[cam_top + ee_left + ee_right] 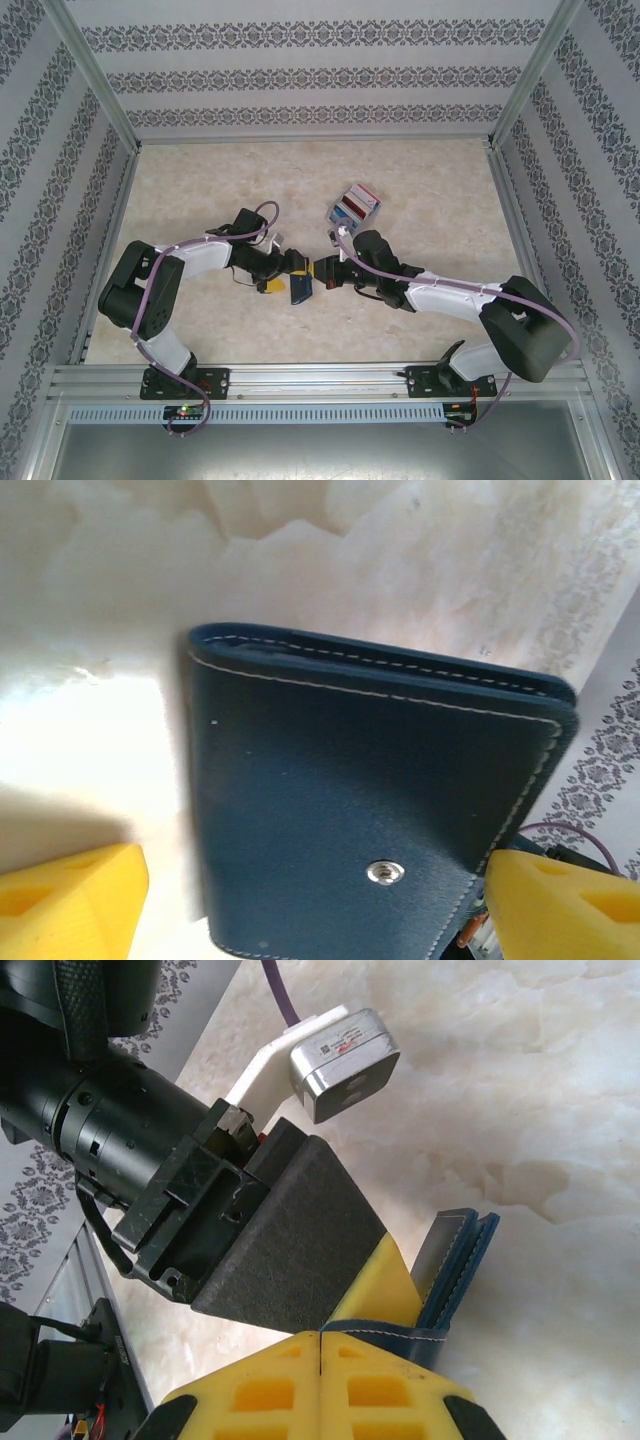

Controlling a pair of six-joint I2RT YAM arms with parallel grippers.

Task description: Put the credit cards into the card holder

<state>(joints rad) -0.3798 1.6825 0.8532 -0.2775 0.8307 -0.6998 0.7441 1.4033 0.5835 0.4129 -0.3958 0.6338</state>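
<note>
Card holder held up and folded, no card in it yet.
My right claw point(320, 1348) was pressed together, pinching the navy card holder point(370, 780) by its edge, a little in from the middle of the table's point(200, 180) near edge. My left claw point(315, 905) stood spread to either side of it. I judged that opening the holder came next, then fetching the credit cards point(355, 207), which lay just beyond towards the far edge. My claws met nose to nose; the bare table to the left and beyond gave room.

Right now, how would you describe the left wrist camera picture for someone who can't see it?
A folded navy-blue wallet with pale stitching and a small silver snap sits in the middle, between two yellow fingers spread wide apart, with a pale marbled table behind it.
</note>
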